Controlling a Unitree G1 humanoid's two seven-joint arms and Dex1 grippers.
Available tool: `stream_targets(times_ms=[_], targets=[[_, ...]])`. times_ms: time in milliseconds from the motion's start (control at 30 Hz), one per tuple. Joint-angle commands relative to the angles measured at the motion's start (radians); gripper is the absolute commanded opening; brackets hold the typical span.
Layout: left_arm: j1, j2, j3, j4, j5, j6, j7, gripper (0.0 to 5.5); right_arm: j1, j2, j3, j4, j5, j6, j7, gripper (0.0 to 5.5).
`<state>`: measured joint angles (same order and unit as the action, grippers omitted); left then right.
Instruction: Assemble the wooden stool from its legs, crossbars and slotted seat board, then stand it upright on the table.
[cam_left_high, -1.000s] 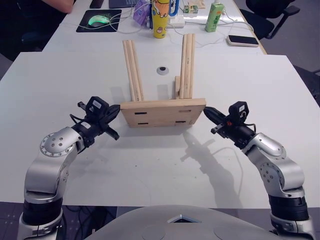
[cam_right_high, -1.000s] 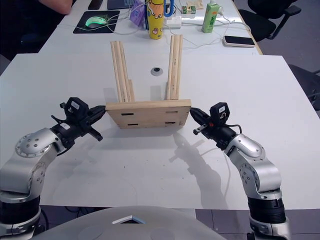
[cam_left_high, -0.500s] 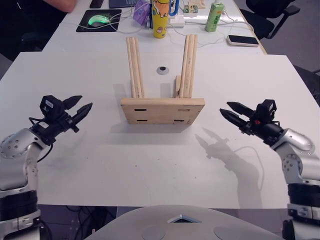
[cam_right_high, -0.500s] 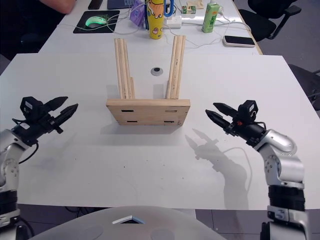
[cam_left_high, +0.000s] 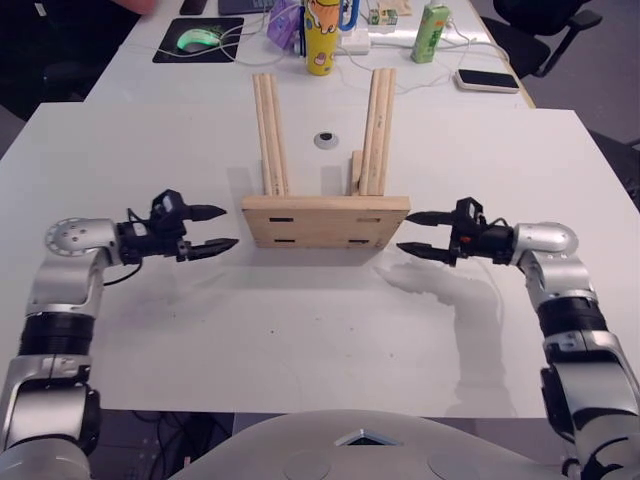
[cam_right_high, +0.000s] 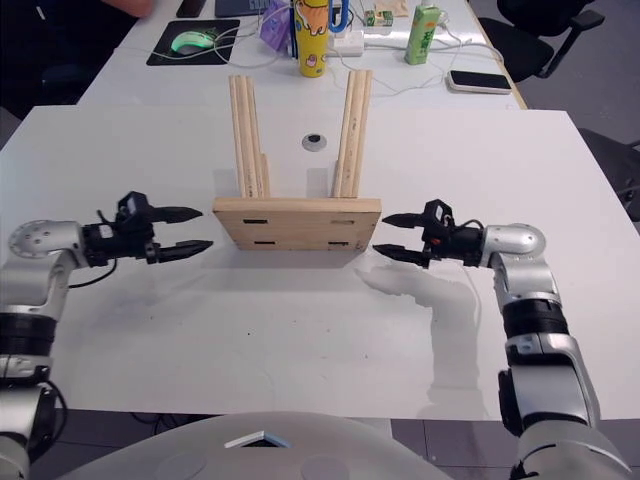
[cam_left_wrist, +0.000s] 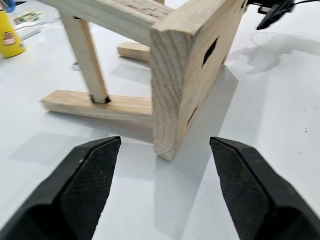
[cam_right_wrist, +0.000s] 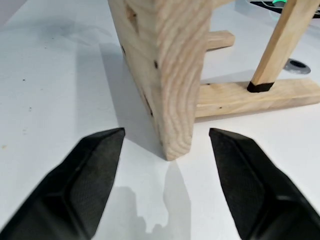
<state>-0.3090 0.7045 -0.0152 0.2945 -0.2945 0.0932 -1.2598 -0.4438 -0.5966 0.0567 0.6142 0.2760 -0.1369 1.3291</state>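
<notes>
Left end effector (cam_left_high: 228, 227) is spread wide and empty, both tips aimed at the left end of the seat board and stopping just short of it. Over on the other side, the right end effector (cam_left_high: 404, 232) mirrors it: released, holding nothing, tips pointed at the board's right end and just beside it. From the left wrist you see the dark fingers (cam_left_wrist: 85, 190) parted, with the board's end grain straight ahead between them.

The white worktop (cam_left_high: 300, 340) carries everything. The stool (cam_left_high: 322, 170) is put together and lies on its side around the middle of the worktop, not standing upright. Its seat board (cam_left_high: 325, 222) stands on one long edge, broad face turned to the near edge. The legs (cam_left_high: 270, 135) run flat from the back of the board towards the far edge, one pair to the left, one pair to the right (cam_left_high: 377, 130). A crossbar (cam_left_wrist: 86, 62) rises from a lower leg lying on the worktop, set into it. Small dark slots (cam_left_high: 283, 221) show on the board's near face. A little round fitting (cam_left_high: 325, 140) sits in the worktop between the two leg pairs, nearer the far edge.
</notes>
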Motion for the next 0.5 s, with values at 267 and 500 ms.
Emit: stream_targets(times_ms=[267,500], targets=[[-0.121,-0.065,-0.073,0.165,0.07,-0.115,-0.034,3.31,-0.172,0.069,0.035,0.222,-0.071,-0.109,0.103,3.15],[-0.203,-0.11,-0.087,0.278,0.1,-0.188,-0.038,3.31,-0.216,0.09,0.032,0.276,-0.09,-0.131,0.117,3.15]])
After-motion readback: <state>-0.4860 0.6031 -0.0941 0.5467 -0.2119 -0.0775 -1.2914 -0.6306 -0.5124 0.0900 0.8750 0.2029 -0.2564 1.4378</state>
